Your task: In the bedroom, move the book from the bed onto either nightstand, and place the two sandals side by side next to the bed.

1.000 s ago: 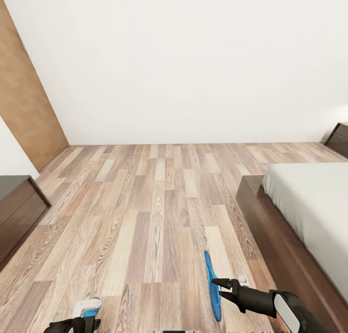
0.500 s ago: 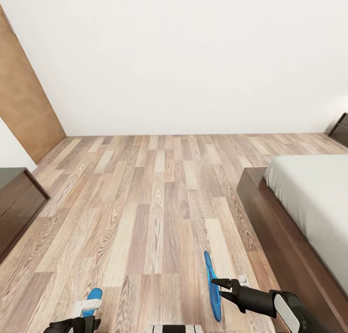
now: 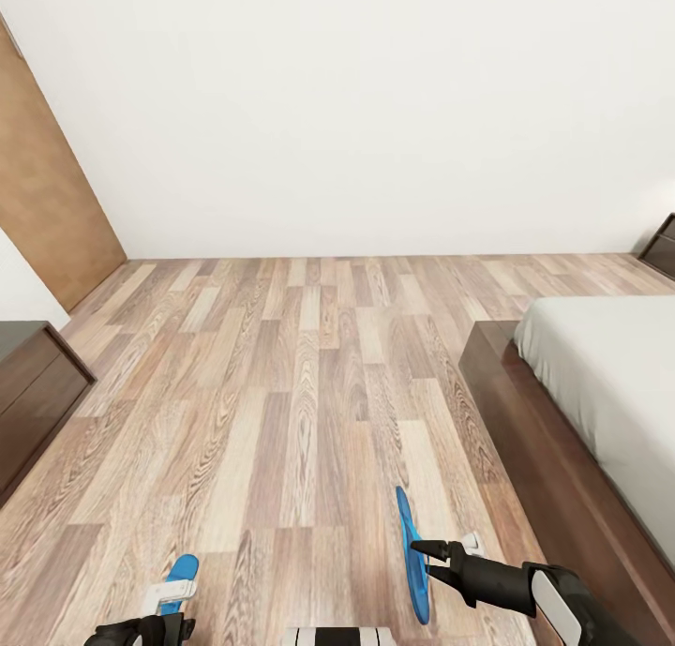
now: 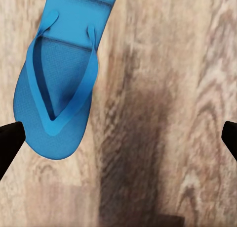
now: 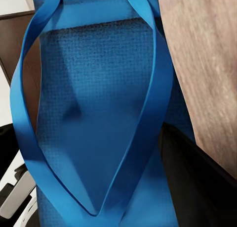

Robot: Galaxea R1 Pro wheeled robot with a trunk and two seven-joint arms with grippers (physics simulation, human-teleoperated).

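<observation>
One bright blue sandal (image 3: 410, 543) hangs edge-on above the floor, just off the bed's foot corner, with my right gripper (image 3: 424, 558) shut on it. Up close, its straps and sole (image 5: 98, 113) sit against a black finger (image 5: 197, 182). The other sandal (image 3: 183, 567) lies flat on the wood floor at the lower left, strap side up (image 4: 59, 88). My left gripper (image 4: 118, 138) hovers open above it, with the sandal toward one fingertip (image 4: 7, 143). The bed (image 3: 525, 430) with its pale mattress is at the right. A nightstand (image 3: 661, 243) peeks in at the far right. The book is out of view.
A long dark-wood cabinet (image 3: 28, 393) stands at the left edge, with a brown door (image 3: 47, 187) behind it. A white wall closes the far side. Wood-plank floor (image 3: 300, 374) stretches between cabinet and bed.
The whole picture has shifted, so the camera moved. More of the floor sandal now shows at the lower left. My right gripper holds its sandal as before.
</observation>
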